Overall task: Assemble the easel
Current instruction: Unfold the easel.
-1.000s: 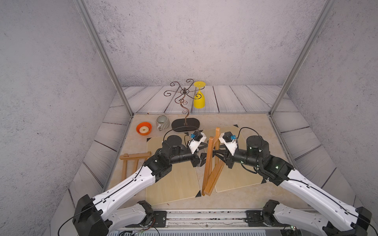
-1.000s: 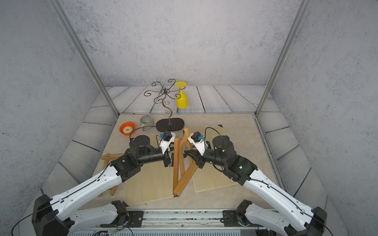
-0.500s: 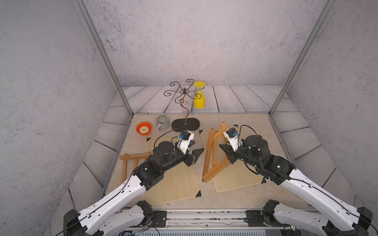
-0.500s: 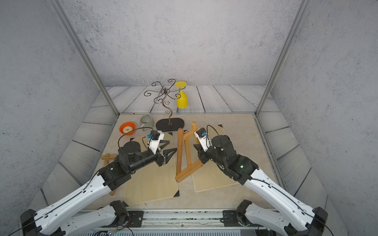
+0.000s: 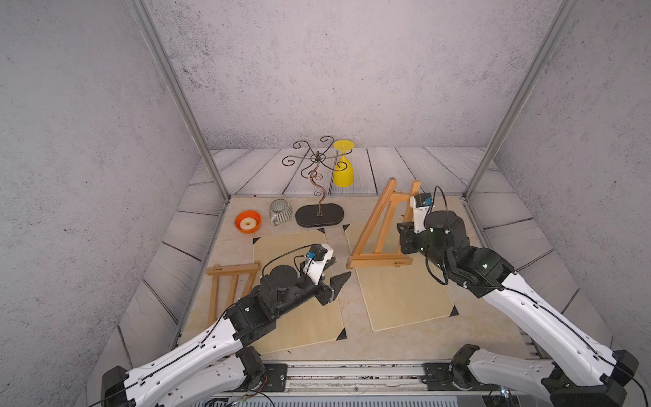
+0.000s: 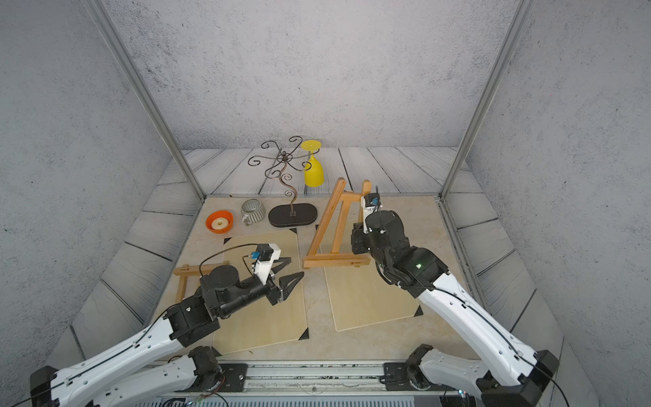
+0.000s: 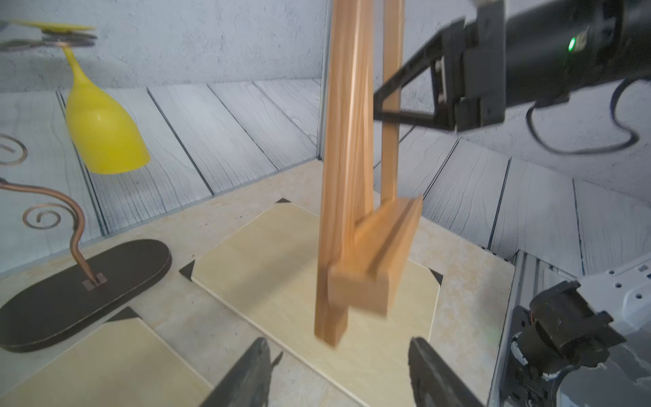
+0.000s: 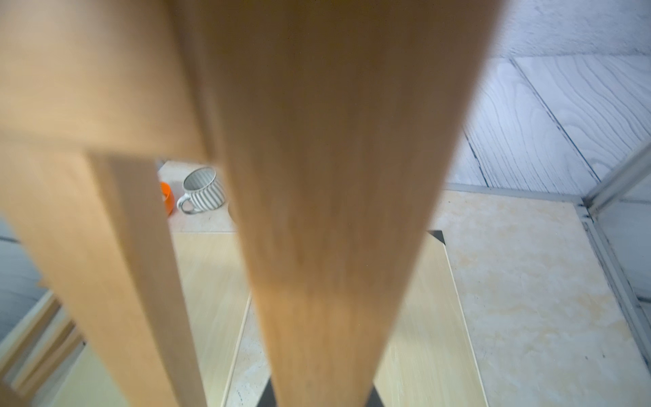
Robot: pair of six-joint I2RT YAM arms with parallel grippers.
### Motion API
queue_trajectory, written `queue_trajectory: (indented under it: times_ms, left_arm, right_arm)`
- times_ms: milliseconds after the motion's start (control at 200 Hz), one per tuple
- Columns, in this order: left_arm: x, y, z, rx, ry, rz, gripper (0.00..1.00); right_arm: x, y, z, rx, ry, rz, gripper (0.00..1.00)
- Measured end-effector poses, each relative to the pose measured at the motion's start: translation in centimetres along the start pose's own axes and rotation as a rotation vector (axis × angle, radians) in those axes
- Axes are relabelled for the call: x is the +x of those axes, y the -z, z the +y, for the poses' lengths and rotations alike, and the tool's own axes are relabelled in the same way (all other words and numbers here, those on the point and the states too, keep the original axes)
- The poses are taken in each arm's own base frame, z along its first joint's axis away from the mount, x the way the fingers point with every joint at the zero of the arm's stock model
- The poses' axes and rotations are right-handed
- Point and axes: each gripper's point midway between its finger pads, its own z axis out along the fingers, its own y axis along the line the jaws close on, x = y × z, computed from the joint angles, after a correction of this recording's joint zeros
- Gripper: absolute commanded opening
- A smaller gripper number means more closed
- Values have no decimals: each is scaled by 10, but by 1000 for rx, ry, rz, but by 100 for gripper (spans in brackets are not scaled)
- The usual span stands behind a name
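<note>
Since a second ago the left end effector (image 5: 341,267) has pulled back a little, its jaws partly spread and empty above the left board (image 5: 299,324). The right end effector (image 5: 404,225) stays clamped on the easel frame (image 5: 370,225) and has swung it round and a little to the right, ledge down at the right board (image 5: 405,296). The second easel piece (image 5: 232,270) lies flat at the left edge of the beige bench (image 5: 352,340). Grey plank surround, grey speckled walls.
</note>
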Motion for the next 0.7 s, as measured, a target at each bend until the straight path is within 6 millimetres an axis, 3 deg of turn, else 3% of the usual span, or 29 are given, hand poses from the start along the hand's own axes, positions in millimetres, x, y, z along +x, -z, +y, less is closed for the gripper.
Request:
queue_trajectory:
  times_ms: [170, 360, 701]
  left_arm:
    - [15, -10, 2, 5, 10, -9, 64]
    - [16, -39, -6, 53, 37, -43, 64]
    - [-14, -50, -35, 225, 48, -188, 63]
  right_arm:
    - [-1, -1, -25, 33, -156, 29, 0]
    - [8, 3, -22, -32, -276, 94, 0]
    - [-5, 25, -15, -163, -466, 83, 0]
